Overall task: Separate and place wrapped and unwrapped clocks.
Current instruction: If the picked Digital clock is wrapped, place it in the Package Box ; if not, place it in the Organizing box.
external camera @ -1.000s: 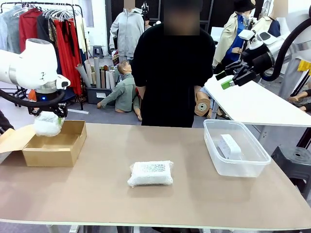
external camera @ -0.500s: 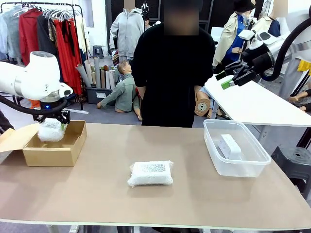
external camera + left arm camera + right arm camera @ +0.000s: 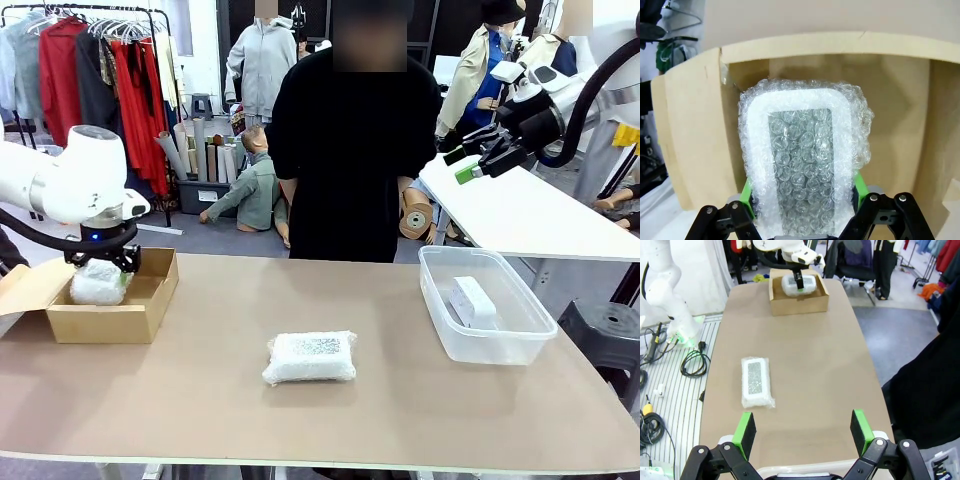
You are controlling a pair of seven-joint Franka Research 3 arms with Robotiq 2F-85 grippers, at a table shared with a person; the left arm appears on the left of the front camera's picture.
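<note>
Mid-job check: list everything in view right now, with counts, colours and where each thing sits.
Table: 1, tan, under everything.
Open cardboard box: 1, brown, table's left end.
Clear plastic tub: 1, transparent, table's right end.
Small lumpy bubble-wrap bundle: 1, white, held low inside the box.
Long bubble-wrap bundle: 1, white, lying free at mid-table.
Bare smooth rounded clock: 1, white, inside the tub.
Person: 1, black top, standing at the far side.
Left gripper: 1, black with green pads, shut on the small bundle.
Right gripper: 1, black with green pads, open, raised at the right.
</note>
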